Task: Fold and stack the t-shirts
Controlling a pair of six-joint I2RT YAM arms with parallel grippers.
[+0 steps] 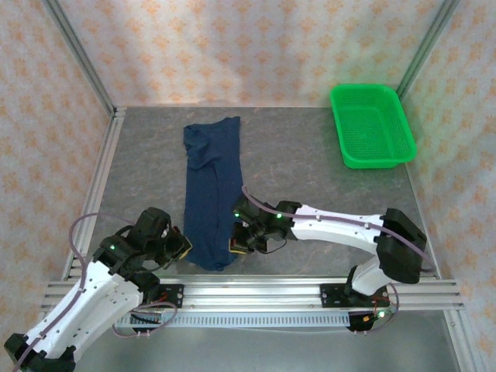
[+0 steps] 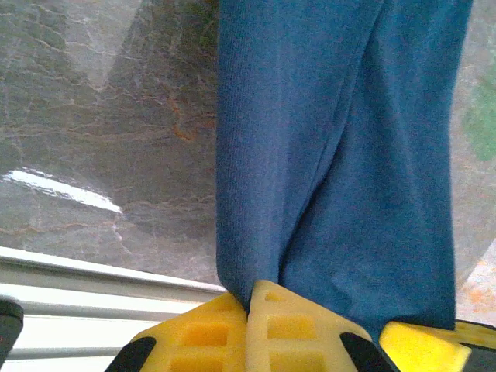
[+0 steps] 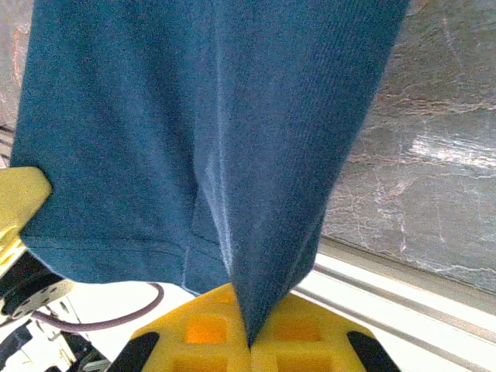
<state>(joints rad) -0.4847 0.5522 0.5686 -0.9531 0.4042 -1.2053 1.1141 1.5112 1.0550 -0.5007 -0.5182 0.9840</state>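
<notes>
Obs: dark navy blue soft cloth t-shirt [image 1: 211, 186] lies as long narrow strip on grey marbled surface [image 1: 310, 170]. L end effector [image 1: 184, 246] clamped on its near-left hem corner; R end effector [image 1: 236, 242] clamped on near-right corner.

The t-shirt [image 1: 211, 186] lies lengthwise on the desk [image 1: 310, 194], left of centre. The left gripper [image 1: 183, 246] pinches its near-left corner, the right gripper [image 1: 236, 246] its near-right corner. The basket [image 1: 380, 162] sits far right.

Top external: high, near edge, looking down the table [image 1: 310, 163]. Wrist views: close on the t-shirt [image 2: 333, 155] hem, shared overhead
</notes>
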